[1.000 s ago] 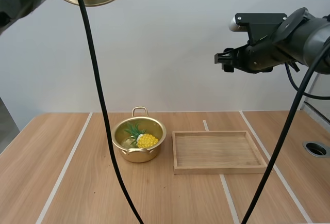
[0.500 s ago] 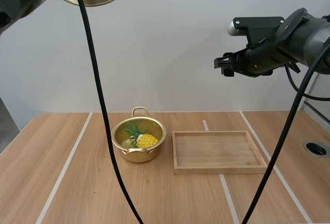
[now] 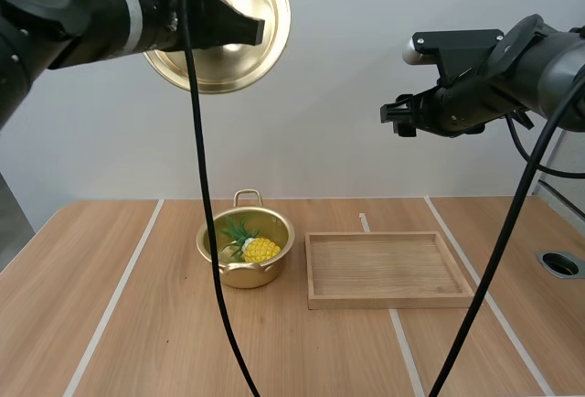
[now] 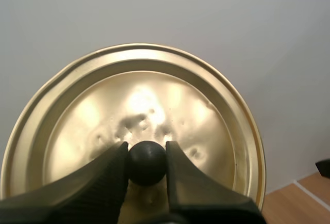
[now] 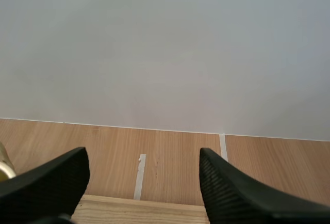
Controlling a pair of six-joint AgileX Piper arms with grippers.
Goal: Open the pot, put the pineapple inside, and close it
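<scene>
A brass pot (image 3: pixel 246 250) stands uncovered on the table, with a yellow pineapple (image 3: pixel 259 249) and its green leaves lying inside. Its brass lid (image 3: pixel 239 45) hangs high above the pot, tilted on edge. My left gripper (image 3: pixel 257 29) is shut on the lid's black knob (image 4: pixel 147 162), the two fingers (image 4: pixel 111 175) pinching it from both sides against the lid's (image 4: pixel 134 131) gold face. My right gripper (image 3: pixel 393 112) is raised high over the tray side, open, its fingers (image 5: pixel 49 180) standing wide apart with nothing between them.
A wooden tray (image 3: pixel 387 269) lies just right of the pot; its far rim (image 5: pixel 139 203) shows under my right gripper. A round hole (image 3: pixel 559 263) sits in the table at the far right. Pale stripes run across the wooden tabletop.
My left arm has swung right and down with the lid, bringing it from the upper left corner to above the pot. The right gripper has barely moved.
</scene>
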